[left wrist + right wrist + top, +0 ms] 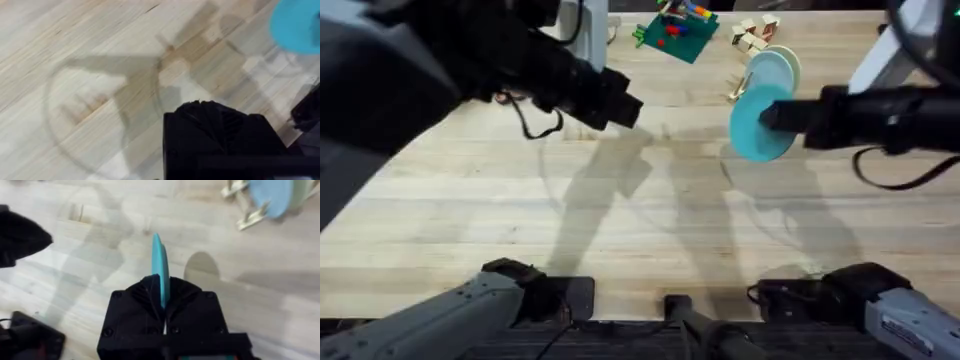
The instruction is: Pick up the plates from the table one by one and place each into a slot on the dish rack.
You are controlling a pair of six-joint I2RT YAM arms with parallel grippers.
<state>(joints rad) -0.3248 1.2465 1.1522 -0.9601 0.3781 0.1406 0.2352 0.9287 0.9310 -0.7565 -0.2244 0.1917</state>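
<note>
Right gripper (162, 297): the black fingers are pressed onto the rim of the turquoise plate (758, 122), one on each face, with the plate standing edge-on between them in the right wrist view. In the overhead view this plate hangs in the air at centre right of the frame, clear of the table (620, 210), its face turned toward the camera and its shadow on the wood below. The right arm reaches in from the right edge of the frame, its wrist tilted down and pointing left.

Dish rack (752, 62): it stands at upper right of centre, just above the held plate in the overhead view. The pale blue plate (770, 70) sits upright in it, with a cream-yellow plate (788, 62) close behind. The held turquoise plate overlaps the rack's lower end in this view; whether they touch cannot be told.

Left gripper (620, 105): the arm comes down from the upper left of the frame, large and dark, its tip at upper centre left above bare table. In the left wrist view the gripper body is blurred; its fingers are together. It holds nothing visible.

A green toy-brick board (675, 35) lies at top centre. No readable writing or label is visible on any item.
</note>
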